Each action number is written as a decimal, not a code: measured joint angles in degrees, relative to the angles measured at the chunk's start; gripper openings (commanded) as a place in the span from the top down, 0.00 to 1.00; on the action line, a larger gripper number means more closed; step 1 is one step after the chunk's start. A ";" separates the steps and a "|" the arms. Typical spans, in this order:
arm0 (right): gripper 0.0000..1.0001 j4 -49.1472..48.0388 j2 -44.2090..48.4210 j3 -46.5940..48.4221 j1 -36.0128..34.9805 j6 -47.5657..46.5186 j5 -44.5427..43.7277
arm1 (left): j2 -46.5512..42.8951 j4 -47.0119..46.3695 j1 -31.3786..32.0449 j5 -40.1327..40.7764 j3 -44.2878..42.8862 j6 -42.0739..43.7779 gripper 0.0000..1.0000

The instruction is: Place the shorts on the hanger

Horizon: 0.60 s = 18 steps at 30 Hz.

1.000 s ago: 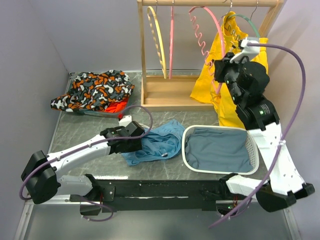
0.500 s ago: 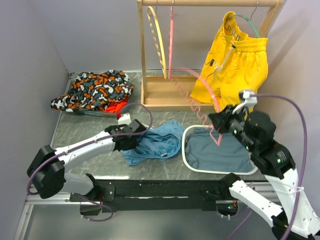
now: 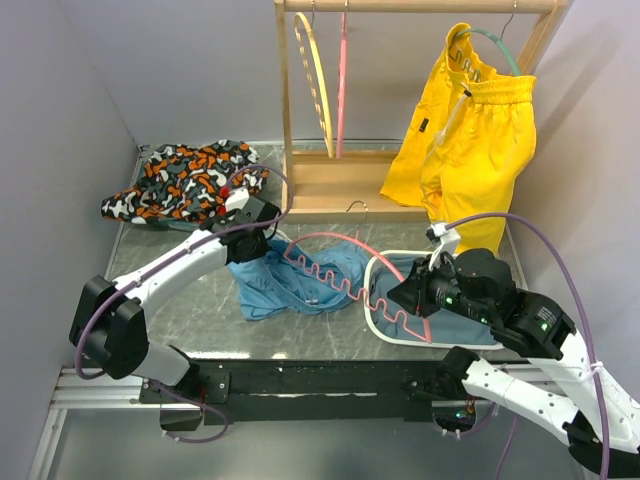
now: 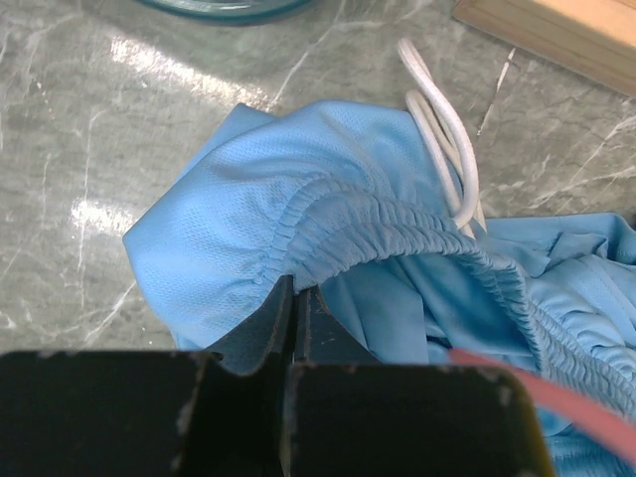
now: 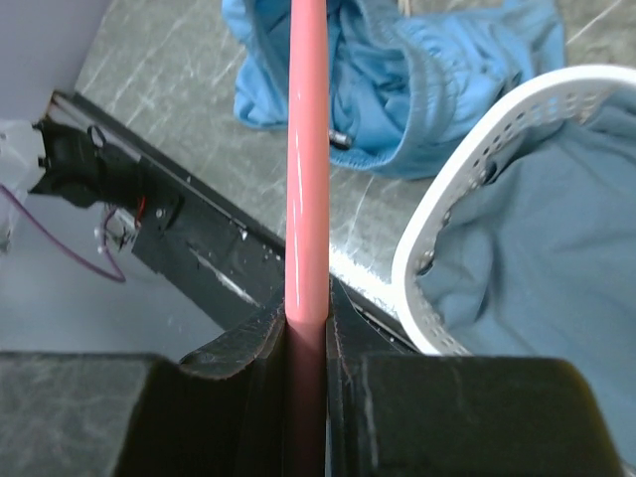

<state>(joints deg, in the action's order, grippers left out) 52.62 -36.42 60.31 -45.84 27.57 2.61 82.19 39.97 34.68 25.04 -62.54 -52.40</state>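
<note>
The light blue shorts [image 3: 300,285] lie crumpled on the marble table, left of the basket. My left gripper [image 3: 264,238] is shut on their elastic waistband [image 4: 397,234], pinching the fabric edge between its fingertips [image 4: 296,286]. The white drawstring [image 4: 444,139] loops out behind the waistband. My right gripper [image 3: 405,297] is shut on the pink hanger [image 3: 322,236], which it holds low and slanted over the shorts. In the right wrist view the hanger's bar [image 5: 308,149] runs straight up from the closed jaws [image 5: 308,310], with the shorts [image 5: 397,70] beyond it.
A white basket [image 3: 400,252] with grey-blue cloth sits right of the shorts, under my right arm. The wooden rack [image 3: 340,185] at the back holds yellow shorts [image 3: 470,130] and other hangers. A patterned garment [image 3: 185,180] lies at the back left.
My right arm has swung down from the rack with the pink hanger to just over the shorts. My left gripper has shut on the waistband and drawn it toward the back.
</note>
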 measured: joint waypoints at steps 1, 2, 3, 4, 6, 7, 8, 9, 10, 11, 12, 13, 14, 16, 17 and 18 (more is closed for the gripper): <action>1.00 0.13 0.20 -0.37 -0.31 0.04 0.31 | 0.28 0.00 -0.13 -0.20 -0.35 0.44 0.99; 1.00 0.17 0.33 -0.72 -0.59 0.04 0.50 | 0.46 0.00 -0.31 -0.37 -0.55 0.76 0.99; 1.00 0.31 0.37 -0.94 -0.81 0.04 0.57 | 0.46 0.02 -0.50 -0.59 -0.63 1.07 0.99; 1.00 0.31 0.44 -1.14 -0.94 0.02 0.68 | 0.46 0.13 -0.72 -0.85 -0.76 1.33 0.99; 1.00 0.20 0.50 -1.53 -1.11 -0.13 0.92 | 0.46 0.13 -0.96 -1.36 -1.03 2.10 0.99; 1.00 0.15 0.42 -1.70 -1.20 -0.17 1.09 | 0.46 0.09 -1.03 -1.60 -1.11 2.36 0.99; 1.00 0.04 0.15 -1.95 -1.36 -0.24 1.25 | 0.46 -0.07 -1.07 -1.90 -1.14 2.80 0.99; 1.00 -0.33 0.11 -2.25 -1.68 -0.33 1.31 | 0.35 -0.13 -1.09 -2.40 -1.14 3.34 0.99; 1.00 -0.90 0.04 -2.67 -2.21 -0.42 1.36 | 0.22 -0.15 -1.07 -3.06 -1.14 3.80 0.99; 1.00 -1.64 -0.11 -3.15 -2.82 -0.44 1.38 | -0.07 -0.20 -1.07 -3.69 -1.14 4.50 0.99; 1.00 -2.49 -0.24 -3.56 -3.43 -0.44 1.33 | -0.50 -0.28 -1.07 -4.31 -1.11 5.07 0.99; 1.00 -3.56 -0.57 -4.11 -4.37 -0.48 1.29 | -1.14 -0.31 -1.07 -4.94 -1.11 5.55 0.99; 1.00 -4.90 -0.98 -4.61 -5.29 -0.59 1.27 | -1.99 -0.31 -1.07 -5.70 -1.11 6.25 0.99; 1.00 -7.74 -2.05 -5.66 -7.67 -0.81 0.63 | -4.24 -0.28 -0.96 -6.86 -0.98 7.23 0.99; 1.00 -9.40 -2.73 -6.32 -9.11 -0.98 -0.24 | -5.64 -0.28 -0.72 -7.28 -0.90 7.85 0.99; 1.00 -11.04 -3.34 -6.97 -10.51 -1.16 -1.25 | -7.06 -0.28 -0.42 -7.56 -0.83 8.33 0.99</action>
<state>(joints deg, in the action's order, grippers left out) 41.58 -39.77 53.34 -56.36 26.41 1.37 75.13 39.68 34.26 17.47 -63.37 -44.07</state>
